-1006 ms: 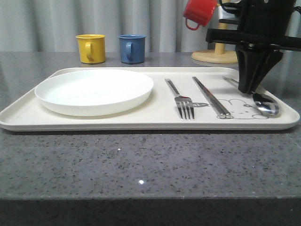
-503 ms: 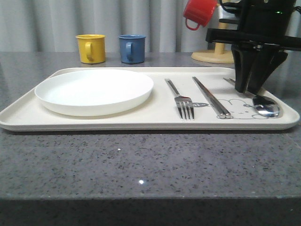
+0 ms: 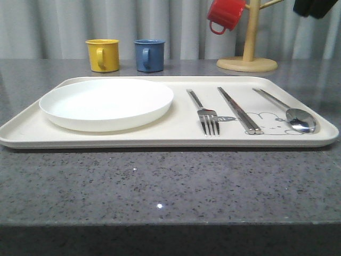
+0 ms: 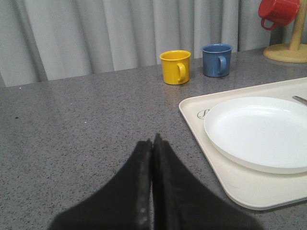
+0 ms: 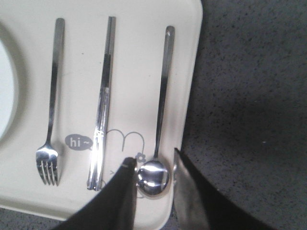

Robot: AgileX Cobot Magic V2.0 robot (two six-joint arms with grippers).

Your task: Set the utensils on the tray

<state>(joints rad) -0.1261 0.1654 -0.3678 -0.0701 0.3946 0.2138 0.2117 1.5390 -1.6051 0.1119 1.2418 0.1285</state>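
We took the tray (image 3: 32, 130) as our landmark, lying flat on the grey speckled counter (image 3: 160, 192). Off its left edge, the left gripper (image 4: 152, 143) hung above bare counter, its two dark fingers (image 4: 142, 158) pressed together with no gap and nothing between them. Behind the tray's left half stood a yellow mug (image 3: 103, 54) and, just beside it, a blue mug (image 3: 149, 55), both off the tray. On the tray's left half sat the white plate (image 3: 106, 102). To the right of the plate the fork (image 3: 204, 113) lay lengthwise, tines toward the tray's near rim, then the chopsticks (image 3: 238, 109) side by side, then the spoon (image 3: 290, 112) nearest the right rim, its bowl over the bunny drawing (image 3: 269, 124). Behind the tray's right half a red mug (image 3: 226, 14) hung from a wooden mug stand (image 3: 248, 58). In the right wrist view we saw the right gripper (image 5: 152, 165) above the spoon's bowl, fingers spread apart and gripping nothing.
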